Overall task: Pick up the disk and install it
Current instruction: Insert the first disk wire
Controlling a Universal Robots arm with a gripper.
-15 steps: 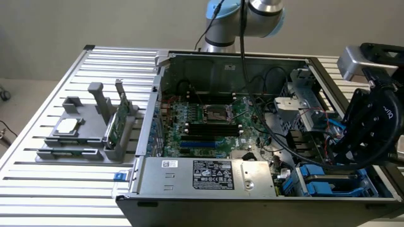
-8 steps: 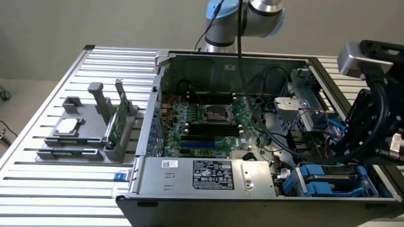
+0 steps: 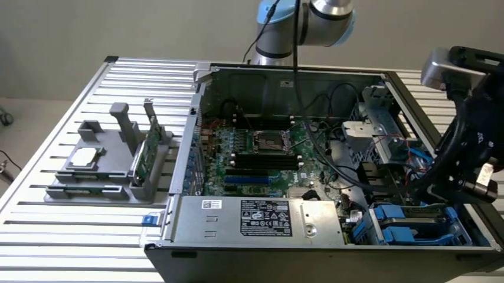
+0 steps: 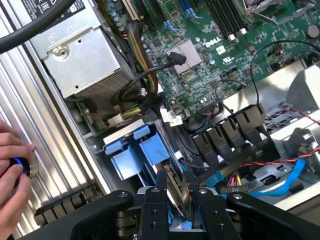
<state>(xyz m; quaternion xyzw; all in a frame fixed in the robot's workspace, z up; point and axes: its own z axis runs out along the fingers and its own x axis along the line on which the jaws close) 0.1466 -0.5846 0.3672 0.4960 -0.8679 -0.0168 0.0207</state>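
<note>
Grip looks closed from my console: the black, blocky jaws press on both flat faces of the disk (image 4: 179, 196). It is a thin silver slab seen edge-on, with bits of its blue plastic carrier showing low between the jaws. They hold it inside a corner of the open computer case (image 3: 331, 262).

Just ahead of the jaws sit glossy blue plastic drive bays (image 4: 135, 150), boxy and angular. Beside the jaws I see a row of black plastic blocks (image 4: 225, 135) and a flat blue cable (image 4: 295, 175). Further ahead lie the dull grey metal power supply (image 4: 82, 60) and the green motherboard (image 4: 200, 65).

Well apart from the jaws, on the ridged aluminium desk (image 3: 71, 236), a grey fixture (image 3: 110, 159) holds a green circuit card (image 3: 146, 150) upright and a square silver chip (image 3: 85, 156) flat. A hand (image 4: 10, 175) curls round a small round knob (image 4: 26, 167).
</note>
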